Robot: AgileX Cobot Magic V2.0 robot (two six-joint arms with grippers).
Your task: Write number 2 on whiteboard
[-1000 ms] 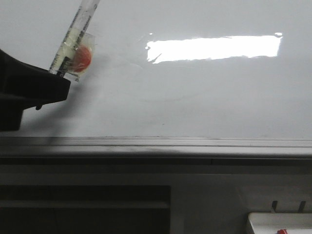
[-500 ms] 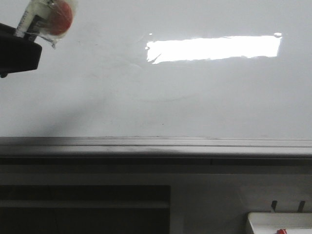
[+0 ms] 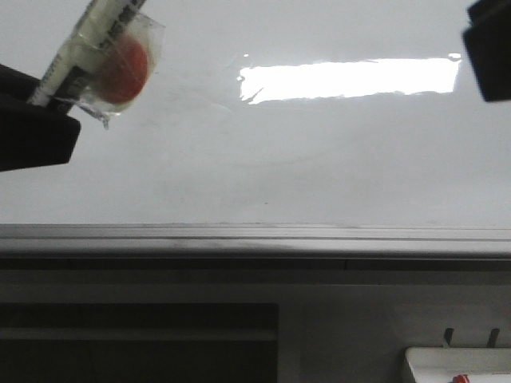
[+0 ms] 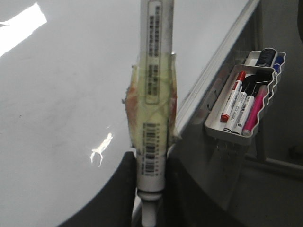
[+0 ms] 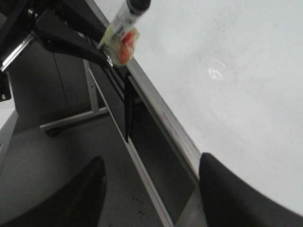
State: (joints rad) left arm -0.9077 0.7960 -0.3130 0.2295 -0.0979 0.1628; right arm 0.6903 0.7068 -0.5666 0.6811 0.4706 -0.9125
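The whiteboard (image 3: 319,159) fills the front view, glossy white with a bright rectangular glare and a grey aluminium frame along its lower edge. No number 2 shows on it; its surface looks blank. My left gripper (image 4: 151,175) is shut on a white marker (image 4: 154,109) wrapped in clear tape with a red-orange patch. In the front view the marker (image 3: 92,56) stands at the upper left before the board. It also shows in the right wrist view (image 5: 124,23). My right gripper (image 5: 151,189) is open and empty; its tip (image 3: 489,52) is at the front view's upper right.
A small white tray (image 4: 244,101) holding several markers hangs beside the board's frame; its corner shows in the front view (image 3: 455,365). Dark cabinet space lies below the frame (image 3: 239,238). The floor and a metal stand leg (image 5: 71,118) show in the right wrist view.
My left gripper with the marker rose toward the upper left, then came back slightly right and down. The right gripper has entered the front view at the upper right.
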